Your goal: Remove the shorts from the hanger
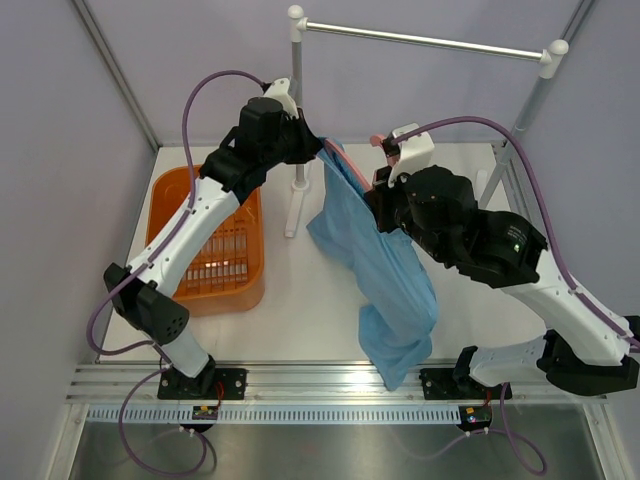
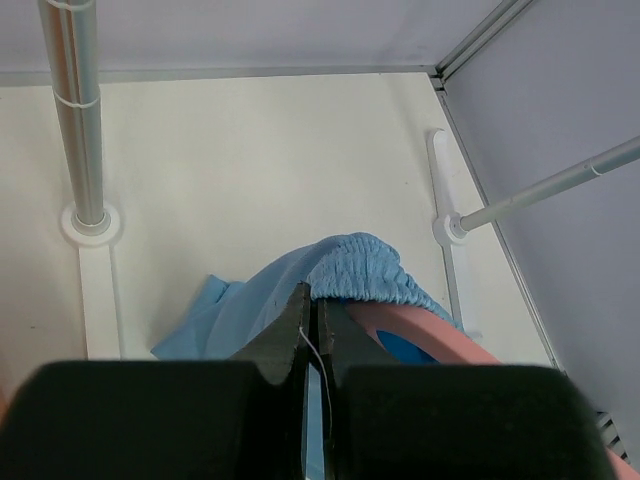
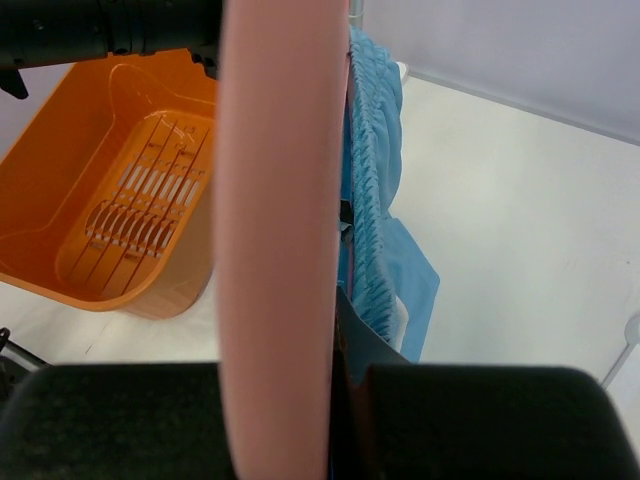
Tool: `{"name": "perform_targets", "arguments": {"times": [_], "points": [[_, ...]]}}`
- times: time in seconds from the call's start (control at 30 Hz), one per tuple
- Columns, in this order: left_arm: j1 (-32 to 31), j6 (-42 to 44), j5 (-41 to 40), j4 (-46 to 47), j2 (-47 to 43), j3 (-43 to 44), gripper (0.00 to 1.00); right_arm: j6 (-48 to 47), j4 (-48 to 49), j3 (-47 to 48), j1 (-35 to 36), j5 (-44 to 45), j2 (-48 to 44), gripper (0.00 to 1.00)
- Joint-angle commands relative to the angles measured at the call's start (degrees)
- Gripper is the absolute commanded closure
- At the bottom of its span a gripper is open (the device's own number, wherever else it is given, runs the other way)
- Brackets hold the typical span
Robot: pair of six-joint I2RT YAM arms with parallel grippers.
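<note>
Left wrist view, left hand [image 2: 312,302] pinching shorts [image 2: 350,265], right hand [image 1: 384,187] clamped on pink hanger [image 3: 280,200]

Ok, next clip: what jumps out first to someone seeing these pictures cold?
The blue shorts, held up in mid-air at the table's centre and drooping towards the near edge, pinched at the waistband by the left tool. Beside them the right tool grips the pink hanger, which fills the right wrist view. An orange basket sits at the left of the table, and a silver rail crosses the back.
</note>
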Motion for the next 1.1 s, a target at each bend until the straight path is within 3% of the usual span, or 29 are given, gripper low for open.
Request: {"name": "perform_targets", "arguments": {"times": [0.0,0.13,0.4,0.8,1.07], "points": [[4.1,3.2,-6.9,1.3,2.6,3.8,1.00,1.4,1.3,1.7,1.0,-4.7,-4.6,1.00],[4.7,2.8,-5.0,1.3,3.7,3.8,1.00,0.8,1.6,1.9,0.9,-3.9,-5.1,1.00],[2.9,2.7,1.4,6.4,-5.0,-9.9,1.00,-3.5,5.8,2.2,0.9,6.0,-3.4,1.00],[-8.9,9.5,0.8,4.4,-17.0,-15.5,1.00,-10.5,16.3,4.5,-1.3,11.5,1.4,1.00],[-16.9,15.4,5.2,3.4,-26.2,-18.4,1.00,-11.0,19.6,7.2,-11.3,7.6,5.3,1.00]]}}
